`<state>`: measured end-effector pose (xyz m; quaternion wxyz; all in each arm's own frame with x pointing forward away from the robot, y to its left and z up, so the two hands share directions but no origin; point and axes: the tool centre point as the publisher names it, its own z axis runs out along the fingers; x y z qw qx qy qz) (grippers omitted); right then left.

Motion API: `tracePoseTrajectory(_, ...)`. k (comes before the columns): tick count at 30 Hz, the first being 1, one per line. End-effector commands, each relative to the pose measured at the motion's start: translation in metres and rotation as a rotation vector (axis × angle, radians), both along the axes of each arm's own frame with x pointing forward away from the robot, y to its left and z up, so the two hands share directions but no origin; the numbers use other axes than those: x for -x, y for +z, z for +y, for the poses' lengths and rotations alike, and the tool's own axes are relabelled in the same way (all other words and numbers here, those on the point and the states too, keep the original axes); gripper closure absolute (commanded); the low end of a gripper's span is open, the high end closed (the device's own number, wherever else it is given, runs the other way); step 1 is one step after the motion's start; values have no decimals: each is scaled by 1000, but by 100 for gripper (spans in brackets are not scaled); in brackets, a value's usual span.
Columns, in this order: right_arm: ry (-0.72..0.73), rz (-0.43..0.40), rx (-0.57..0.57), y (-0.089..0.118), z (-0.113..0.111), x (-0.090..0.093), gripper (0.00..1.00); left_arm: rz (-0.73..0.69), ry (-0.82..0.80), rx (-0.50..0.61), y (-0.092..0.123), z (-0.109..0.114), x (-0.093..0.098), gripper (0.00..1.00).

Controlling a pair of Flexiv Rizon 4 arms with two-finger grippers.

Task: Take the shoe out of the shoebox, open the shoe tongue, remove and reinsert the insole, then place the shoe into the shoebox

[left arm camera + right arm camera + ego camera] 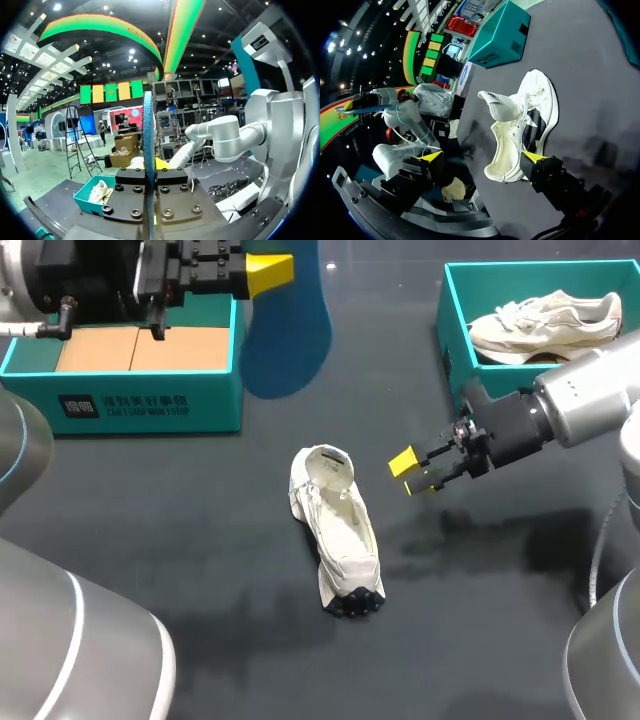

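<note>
Holding the blue insole [287,335] pinched between its fingers, our left claw [270,275] hangs above the table [200,540], over the near corner of the teal shoebox [150,400] at our left. In its wrist view the insole stands edge-on, clamped from both sides. The white shoe [335,530] lies mid-table with its opening toward the boxes, toe toward us and tongue [500,106] pulled out. Our right claw [413,472] hovers just beside the shoe's heel end, fingers spread apart and holding nothing. A second shoebox [447,325] at our right holds another pale shoe [545,322].
</note>
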<state>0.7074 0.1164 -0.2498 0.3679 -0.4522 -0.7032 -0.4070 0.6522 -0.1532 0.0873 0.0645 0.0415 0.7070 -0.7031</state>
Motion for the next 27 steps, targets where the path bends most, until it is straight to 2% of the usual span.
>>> tracePoseTrajectory(1,-3,9,-28,11,-9,-3,0,-525,-17,-41,-18,-4,-11,100)
tracePoseTrajectory(6,0,24,-54,30,-13,-6,0,-731,-49,-87,-32,-4,-18,100)
tracePoseTrajectory(8,-8,62,-48,37,-15,-7,0,-741,-54,-92,-33,-3,-20,100)
tracePoseTrajectory(19,-8,62,-48,37,-15,-7,0,-741,-54,-92,-33,-3,-20,100)
tracePoseTrajectory(22,10,74,-45,41,-11,-12,0,-925,-60,-100,-41,-7,-13,100)
tracePoseTrajectory(24,14,90,-57,51,-12,-16,0,-1048,-44,-122,-51,-7,-14,100)
tracePoseTrajectory(26,11,100,-78,61,-15,-16,0,-1067,-39,-125,-61,-7,-18,100)
tracePoseTrajectory(27,2,98,-79,66,-17,-16,0,-1134,-23,-137,-65,-7,-18,100)
